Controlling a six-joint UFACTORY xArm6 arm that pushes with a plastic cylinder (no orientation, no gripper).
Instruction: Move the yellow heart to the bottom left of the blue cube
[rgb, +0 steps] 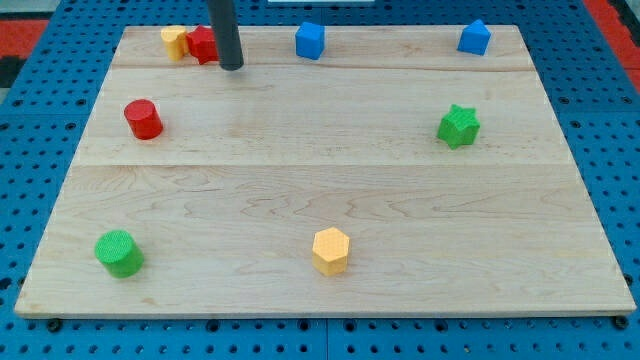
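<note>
yellow hexagon (331, 250): near edge, not our target
blue cube (310, 40): far edge, its lower-left side unoccupied
yellow heart (174, 42): far left, touching red block (203, 44)
my tip (231, 66): just right of red block, likely repositioning; no pincer fitted

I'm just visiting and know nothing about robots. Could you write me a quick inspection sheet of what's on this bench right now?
Surface: pale wooden board on a blue pegboard.
Job's things: yellow heart at the view's top left, touching a red block; blue cube top centre.
Clutter: second blue block top right, green star, red cylinder, green cylinder, yellow hexagon.
Claw: nothing seen; a dark rod instead, my tip just right of the red block, left of the blue cube.
Cables: nothing seen.
Surroundings: red strips at the top corners.
</note>
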